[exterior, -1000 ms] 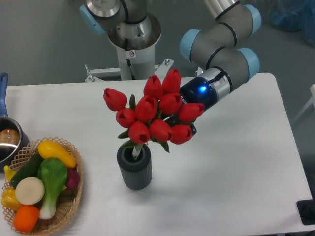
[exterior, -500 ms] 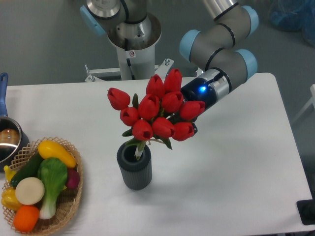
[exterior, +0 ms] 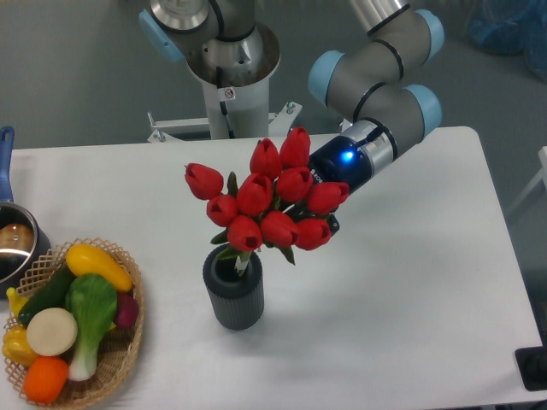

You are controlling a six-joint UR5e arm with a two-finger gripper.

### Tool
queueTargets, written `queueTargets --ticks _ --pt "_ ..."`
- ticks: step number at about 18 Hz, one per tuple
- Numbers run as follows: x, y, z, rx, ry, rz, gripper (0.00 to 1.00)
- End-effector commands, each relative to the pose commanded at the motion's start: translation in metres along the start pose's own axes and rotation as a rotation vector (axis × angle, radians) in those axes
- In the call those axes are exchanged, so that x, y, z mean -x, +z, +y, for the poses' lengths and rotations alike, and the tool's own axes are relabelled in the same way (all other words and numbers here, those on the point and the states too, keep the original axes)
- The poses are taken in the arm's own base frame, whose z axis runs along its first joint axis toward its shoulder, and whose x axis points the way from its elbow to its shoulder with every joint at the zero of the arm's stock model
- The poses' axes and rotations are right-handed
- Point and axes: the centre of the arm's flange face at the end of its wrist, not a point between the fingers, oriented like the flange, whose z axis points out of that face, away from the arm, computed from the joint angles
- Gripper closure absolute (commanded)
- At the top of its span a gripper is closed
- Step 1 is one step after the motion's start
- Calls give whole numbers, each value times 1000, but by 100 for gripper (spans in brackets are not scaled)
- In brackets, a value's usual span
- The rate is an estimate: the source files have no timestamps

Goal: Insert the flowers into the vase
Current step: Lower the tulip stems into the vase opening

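since the frame 1 second ago the bunch has drifted slightly to the camera's left and sunk a little, so the stem ends now sit inside the mouth of the vase rather than at its rim. the gripper (exterior: 320,218) is almost wholly hidden behind the blooms; only a dark tip shows at the lower right of the bunch, so i cannot tell how its fingers stand, though the flowers (exterior: 269,205) hang in the air there and are presumably clamped by the stems.

from the gripper the stems run down and to the camera's left, toward the vase (exterior: 233,289), which stands upright just below the lowest blooms. the long axis of the bunch is tilted, heads leaning up-right toward the wrist, pale stem ends dipping into the round opening. the coming move, as i judge it, turns on bringing that axis upright over the mouth and lowering further, since the bunch is wider than the vase and only the stems can go in.

the white tabletop (exterior: 410,290) is bare around the vase on the right and front. a wicker basket (exterior: 120,359) of toy vegetables lies well apart at the left, with a steel pot (exterior: 15,243) beyond it at the edge.
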Motion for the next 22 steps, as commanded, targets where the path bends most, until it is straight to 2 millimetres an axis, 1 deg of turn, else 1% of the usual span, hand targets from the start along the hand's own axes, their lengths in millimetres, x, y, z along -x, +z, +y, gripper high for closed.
queueTargets --ticks 8,16,18,21,22 --pt "1 5 10 9 -15 6 83" --pt "-1 6 19 10 -23 8 82" --pt "-2 9 26 11 10 14 82" --pt "0 13 43 12 -11 21 82" --pt "0 13 44 13 -13 21 82"
